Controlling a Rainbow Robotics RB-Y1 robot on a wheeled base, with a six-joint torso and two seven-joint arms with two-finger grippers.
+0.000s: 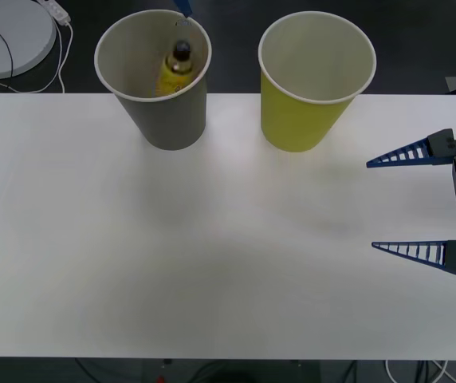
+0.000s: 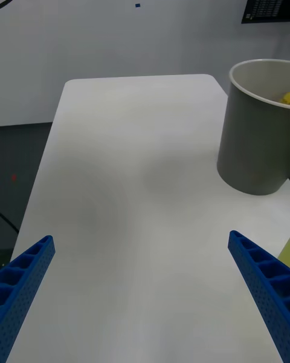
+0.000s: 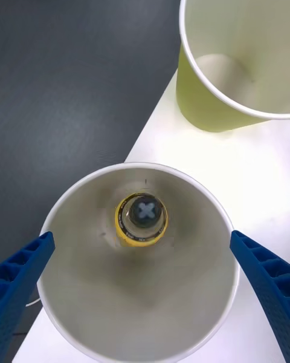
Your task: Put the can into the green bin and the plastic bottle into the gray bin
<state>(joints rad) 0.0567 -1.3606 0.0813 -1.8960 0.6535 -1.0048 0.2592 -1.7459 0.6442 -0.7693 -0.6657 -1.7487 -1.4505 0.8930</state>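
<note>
The white table (image 1: pixel 212 263) is lying broad and bare across the front view, its far edge running just behind the two bins and its near edge crossing low in that view, so most of the surface is offering free room. The gray bin (image 1: pixel 158 80) is standing upright near the far edge at about 11 o'clock from the table's middle, and the green bin (image 1: pixel 314 80) is standing upright beside it at about 1 o'clock, a clear gap showing between them.

The plastic bottle (image 1: pixel 175 70) is sitting inside the gray bin; from the left wrist view it is standing cap-up on the bin's floor (image 3: pixel 141 219), closer to one wall than to the middle. The green bin's pale inside (image 3: pixel 241 48) is showing nothing in it.

The left gripper (image 3: pixel 142 290) is hanging over the gray bin's mouth with its blue fingers (image 3: pixel 24 272) spread wide and gripping nothing; a blue fingertip is peeking above the bin's far rim in the front view.

The right gripper (image 1: pixel 371 203) is hovering over the table's right side at about 3 o'clock, fingers wide apart, pointing toward the table's middle and holding nothing. Its wrist view is looking across open tabletop to the rounded far corner, with the gray bin (image 2: pixel 254 133) standing off to one side.

A round white disc (image 1: pixel 9 36) with a cable is lying on the dark floor beyond the far-left corner.
</note>
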